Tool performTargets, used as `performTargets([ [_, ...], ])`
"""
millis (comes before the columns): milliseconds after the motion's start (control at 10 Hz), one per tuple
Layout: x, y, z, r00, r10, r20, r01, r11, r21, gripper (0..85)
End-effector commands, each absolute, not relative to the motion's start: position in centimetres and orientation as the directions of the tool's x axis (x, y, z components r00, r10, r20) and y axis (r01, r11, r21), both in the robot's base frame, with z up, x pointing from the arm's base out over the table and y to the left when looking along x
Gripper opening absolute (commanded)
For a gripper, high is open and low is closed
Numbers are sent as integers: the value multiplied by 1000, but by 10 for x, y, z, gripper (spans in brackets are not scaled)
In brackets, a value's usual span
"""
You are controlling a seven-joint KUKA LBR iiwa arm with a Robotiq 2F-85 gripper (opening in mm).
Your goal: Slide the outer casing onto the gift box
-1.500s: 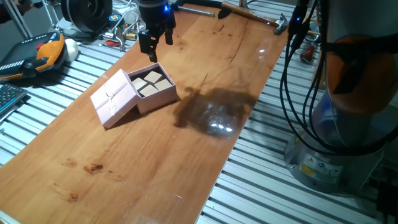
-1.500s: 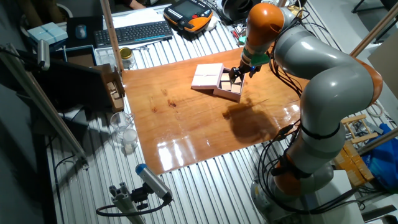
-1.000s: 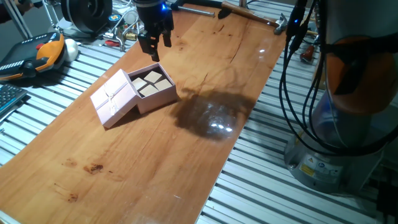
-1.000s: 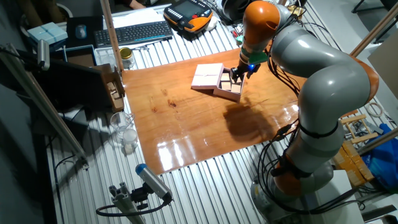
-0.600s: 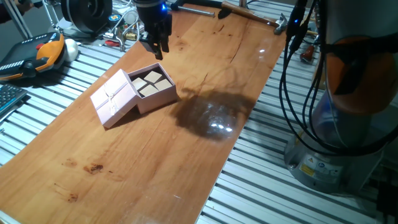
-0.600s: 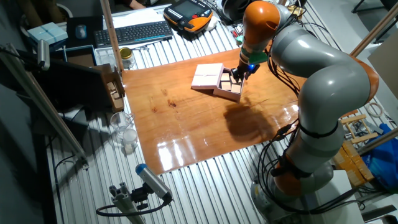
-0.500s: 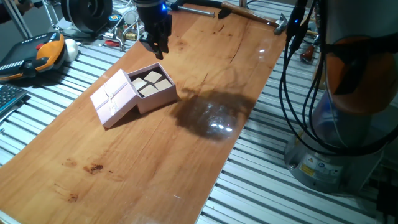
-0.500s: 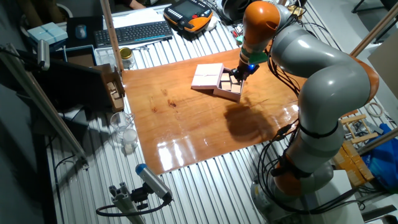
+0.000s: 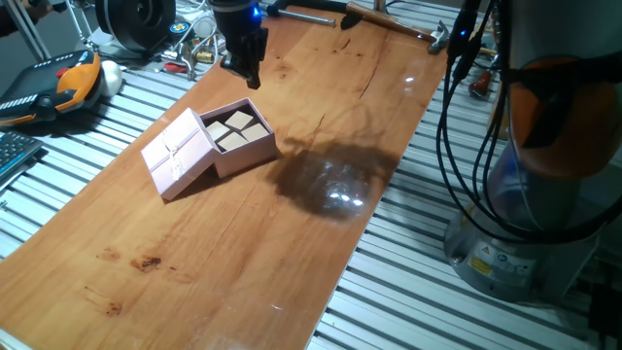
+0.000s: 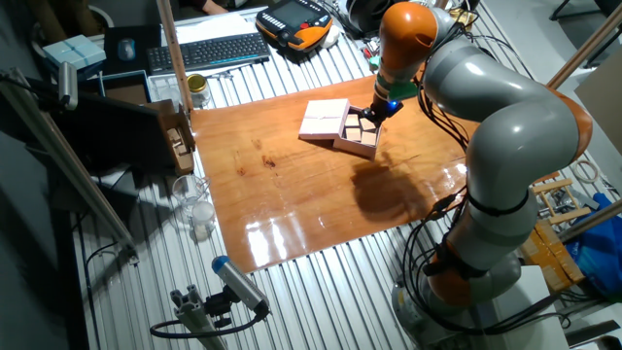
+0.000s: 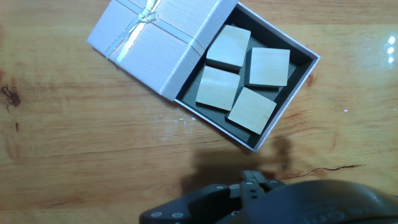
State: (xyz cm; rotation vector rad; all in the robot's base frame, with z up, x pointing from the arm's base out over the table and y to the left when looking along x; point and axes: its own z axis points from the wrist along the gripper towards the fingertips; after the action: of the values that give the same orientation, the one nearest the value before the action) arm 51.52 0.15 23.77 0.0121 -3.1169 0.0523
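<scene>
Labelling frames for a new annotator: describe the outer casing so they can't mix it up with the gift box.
Start at the wooden table; two pale pink square boxes sit together near its far end. The outer casing is the closed one, overlapping an edge of the gift box. It alone has a thin ribbon cross with a small bow; the gift box is open, showing four beige squares.

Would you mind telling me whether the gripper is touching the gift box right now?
Apart. In the hand view, bare wooden table shows between the gift box and the gripper at the bottom edge; one fixed view shows the gripper raised behind the box.
</scene>
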Motion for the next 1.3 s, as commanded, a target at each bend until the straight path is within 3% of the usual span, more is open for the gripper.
performTargets([
  [0,516,2,237,-1000,-6,23,-7,999,-34,0],
  [1200,532,35,215,-997,78,13,78,996,-44,0],
])
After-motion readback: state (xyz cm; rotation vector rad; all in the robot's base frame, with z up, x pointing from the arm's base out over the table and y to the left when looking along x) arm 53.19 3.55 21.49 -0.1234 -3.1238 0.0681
